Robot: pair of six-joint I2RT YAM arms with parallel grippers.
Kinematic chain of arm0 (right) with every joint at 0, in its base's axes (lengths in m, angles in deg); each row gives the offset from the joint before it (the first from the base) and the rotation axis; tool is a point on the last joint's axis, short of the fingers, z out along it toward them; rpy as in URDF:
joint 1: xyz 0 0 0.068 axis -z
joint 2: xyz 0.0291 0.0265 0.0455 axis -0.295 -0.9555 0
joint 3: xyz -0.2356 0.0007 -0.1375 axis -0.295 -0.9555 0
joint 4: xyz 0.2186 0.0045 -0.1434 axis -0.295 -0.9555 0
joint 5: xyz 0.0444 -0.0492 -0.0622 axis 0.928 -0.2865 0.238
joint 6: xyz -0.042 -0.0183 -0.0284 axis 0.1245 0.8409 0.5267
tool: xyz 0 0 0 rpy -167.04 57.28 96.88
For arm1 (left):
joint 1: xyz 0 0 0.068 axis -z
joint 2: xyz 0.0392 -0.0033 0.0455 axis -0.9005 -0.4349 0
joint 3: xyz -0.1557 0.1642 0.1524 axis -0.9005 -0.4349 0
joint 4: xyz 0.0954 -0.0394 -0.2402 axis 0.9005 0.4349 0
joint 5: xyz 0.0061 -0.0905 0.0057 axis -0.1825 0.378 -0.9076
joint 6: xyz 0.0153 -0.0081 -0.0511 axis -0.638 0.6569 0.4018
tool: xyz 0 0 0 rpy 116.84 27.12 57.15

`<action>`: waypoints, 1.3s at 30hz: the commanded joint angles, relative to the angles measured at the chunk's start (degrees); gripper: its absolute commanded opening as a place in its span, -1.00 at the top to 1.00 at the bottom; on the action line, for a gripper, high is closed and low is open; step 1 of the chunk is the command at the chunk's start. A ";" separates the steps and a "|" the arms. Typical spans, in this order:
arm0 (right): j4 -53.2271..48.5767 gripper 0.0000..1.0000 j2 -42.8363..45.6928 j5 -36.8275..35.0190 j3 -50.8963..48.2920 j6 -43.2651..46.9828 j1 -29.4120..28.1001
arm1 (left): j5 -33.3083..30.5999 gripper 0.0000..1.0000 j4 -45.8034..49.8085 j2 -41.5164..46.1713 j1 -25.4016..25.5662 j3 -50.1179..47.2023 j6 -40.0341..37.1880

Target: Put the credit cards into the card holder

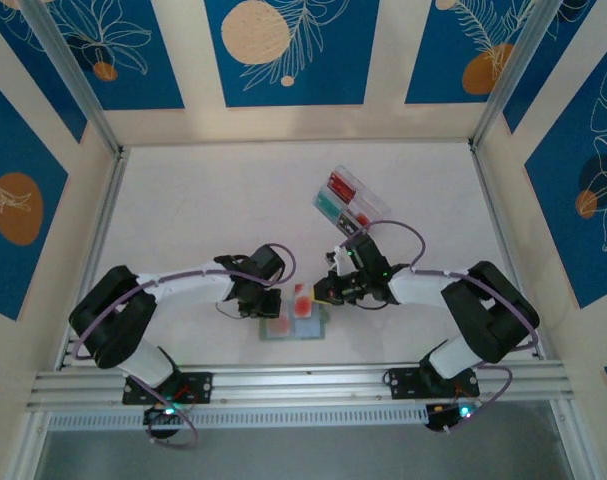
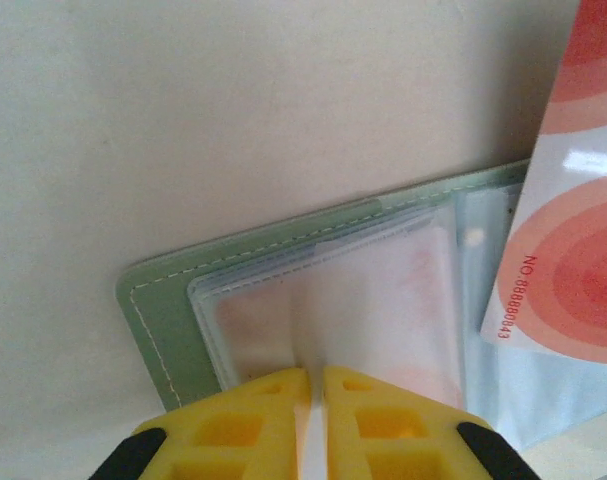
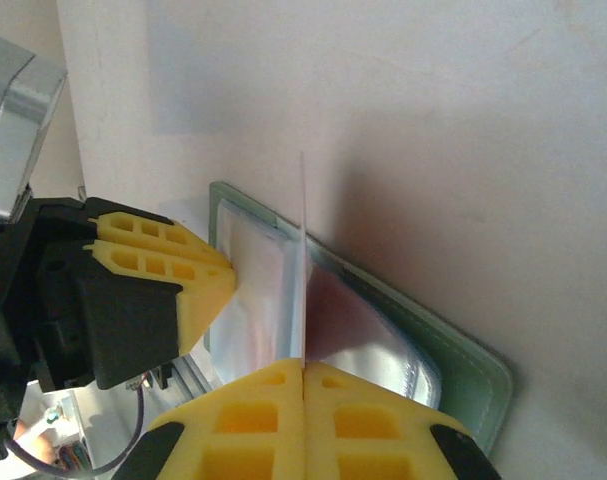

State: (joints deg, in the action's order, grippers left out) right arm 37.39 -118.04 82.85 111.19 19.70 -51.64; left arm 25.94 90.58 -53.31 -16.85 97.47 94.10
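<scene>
The sage-green card holder point(image 1: 281, 331) lies open on the table near the front edge, its clear sleeves facing up. My left gripper point(image 2: 316, 375) is slightly open at a clear sleeve page of the card holder point(image 2: 168, 320), by its near edge. My right gripper point(image 3: 303, 368) is shut on a red-and-white credit card point(image 3: 303, 250), seen edge-on and standing upright over the card holder's point(image 3: 468, 365) fold. The same credit card point(image 2: 568, 240) hangs at the right of the left wrist view. From above, the left gripper point(image 1: 270, 302) and right gripper point(image 1: 318, 293) flank the credit card point(image 1: 302, 300).
A clear plastic compartment box point(image 1: 349, 200) with red and teal cards inside sits behind the right arm. The other arm's yellow fingers point(image 3: 168, 285) sit close at the left of the right wrist view. The metal rail point(image 1: 303, 382) runs just in front of the card holder.
</scene>
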 commanded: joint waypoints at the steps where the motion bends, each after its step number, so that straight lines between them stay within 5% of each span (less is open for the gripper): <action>1: 5.02 1.00 -0.63 3.54 0.95 -1.26 0.20 | -3.35 0.74 4.22 -1.70 0.11 -2.90 -0.68; 39: 3.70 1.00 -5.70 3.94 3.67 0.83 0.20 | -0.99 0.74 1.76 -1.89 0.09 -4.27 0.37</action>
State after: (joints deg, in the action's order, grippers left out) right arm 41.35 -123.05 85.41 113.72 19.89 -50.98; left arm 26.22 88.83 -52.76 -16.85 96.22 94.16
